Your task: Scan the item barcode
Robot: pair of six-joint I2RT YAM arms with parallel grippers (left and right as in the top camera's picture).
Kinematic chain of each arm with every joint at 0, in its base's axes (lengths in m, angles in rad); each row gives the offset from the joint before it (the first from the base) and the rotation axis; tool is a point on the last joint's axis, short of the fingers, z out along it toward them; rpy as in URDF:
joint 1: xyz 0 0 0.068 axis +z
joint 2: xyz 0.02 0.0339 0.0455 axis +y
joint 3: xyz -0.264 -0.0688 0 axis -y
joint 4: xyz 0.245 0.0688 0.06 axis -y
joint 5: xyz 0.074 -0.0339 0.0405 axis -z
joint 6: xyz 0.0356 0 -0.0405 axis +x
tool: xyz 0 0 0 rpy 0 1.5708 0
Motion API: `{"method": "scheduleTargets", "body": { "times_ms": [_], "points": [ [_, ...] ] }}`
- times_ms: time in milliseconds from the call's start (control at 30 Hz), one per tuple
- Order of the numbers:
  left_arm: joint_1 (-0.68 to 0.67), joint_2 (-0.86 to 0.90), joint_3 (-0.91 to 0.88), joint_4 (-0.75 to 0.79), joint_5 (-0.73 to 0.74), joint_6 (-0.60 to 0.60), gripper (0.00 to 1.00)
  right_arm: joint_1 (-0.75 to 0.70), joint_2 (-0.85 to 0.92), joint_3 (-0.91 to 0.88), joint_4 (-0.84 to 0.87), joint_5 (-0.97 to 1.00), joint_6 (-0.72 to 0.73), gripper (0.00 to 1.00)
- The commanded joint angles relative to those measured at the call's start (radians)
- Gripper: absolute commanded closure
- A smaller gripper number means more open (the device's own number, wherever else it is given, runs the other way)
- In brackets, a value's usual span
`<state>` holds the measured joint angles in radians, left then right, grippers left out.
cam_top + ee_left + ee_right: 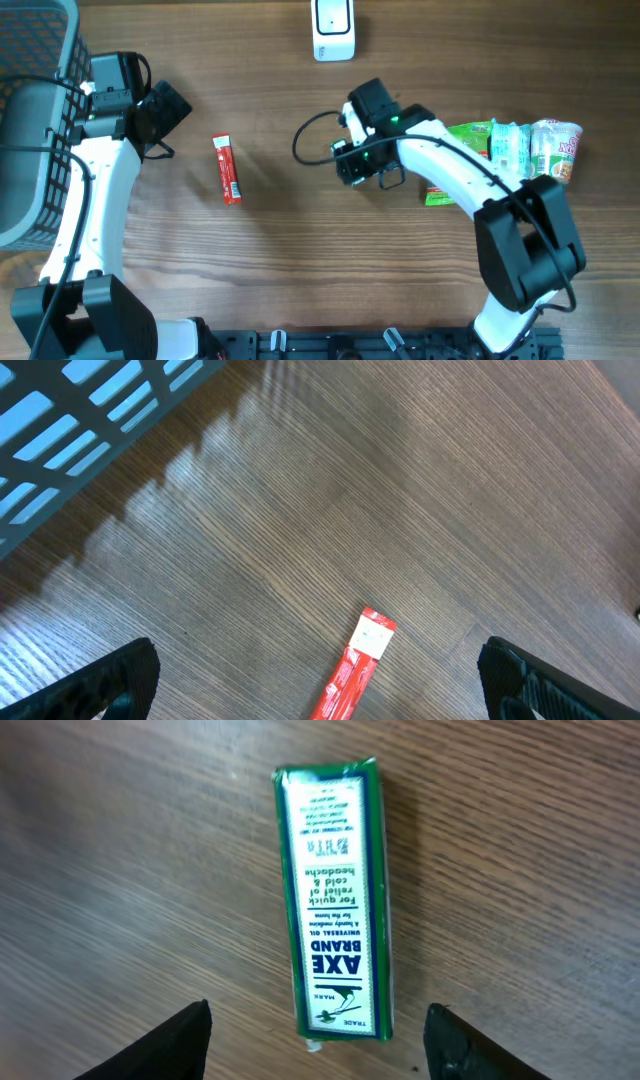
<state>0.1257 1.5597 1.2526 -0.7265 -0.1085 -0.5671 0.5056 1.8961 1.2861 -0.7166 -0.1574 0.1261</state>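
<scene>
The green Axe Brand oil box (335, 890) lies flat on the desk (280, 260) between the apart fingers of the right gripper (318, 1020), untouched, maybe so it can go to the white scanner (333, 30), while the left gripper (318, 665) hangs wide apart over a red sachet (362, 650).

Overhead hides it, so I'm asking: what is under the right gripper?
A green Axe Brand oil box lies flat on the wooden table, between the open jaws of the right gripper. Its underside is hidden.
</scene>
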Motion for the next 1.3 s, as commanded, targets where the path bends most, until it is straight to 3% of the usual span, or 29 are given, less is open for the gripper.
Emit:
{"method": "scheduleTargets", "body": {
  "times_ms": [0, 500, 700, 833, 1000, 1267],
  "points": [
    [0.001, 0.000, 0.011, 0.000, -0.016, -0.014, 0.00, 0.031, 0.011, -0.032, 0.023, 0.162, -0.079, 0.30],
    [0.001, 0.000, 0.011, 0.000, -0.016, -0.014, 0.00, 0.033, 0.087, -0.035, 0.097, 0.102, -0.100, 0.29],
    [0.001, 0.000, 0.011, 0.000, -0.016, -0.014, 0.00, 0.033, 0.105, -0.035, 0.102, 0.112, -0.135, 0.41],
    [0.001, 0.000, 0.011, 0.000, -0.016, -0.014, 0.00, 0.033, 0.113, -0.035, 0.113, 0.112, -0.156, 0.43],
    [0.001, 0.000, 0.011, 0.000, -0.016, -0.014, 0.00, 0.034, 0.101, -0.002, 0.098, 0.111, -0.149, 0.73],
    [0.001, 0.000, 0.011, 0.000, -0.016, -0.014, 0.00, 0.034, -0.032, 0.047, 0.080, 0.112, -0.173, 0.75]
  ]
}}
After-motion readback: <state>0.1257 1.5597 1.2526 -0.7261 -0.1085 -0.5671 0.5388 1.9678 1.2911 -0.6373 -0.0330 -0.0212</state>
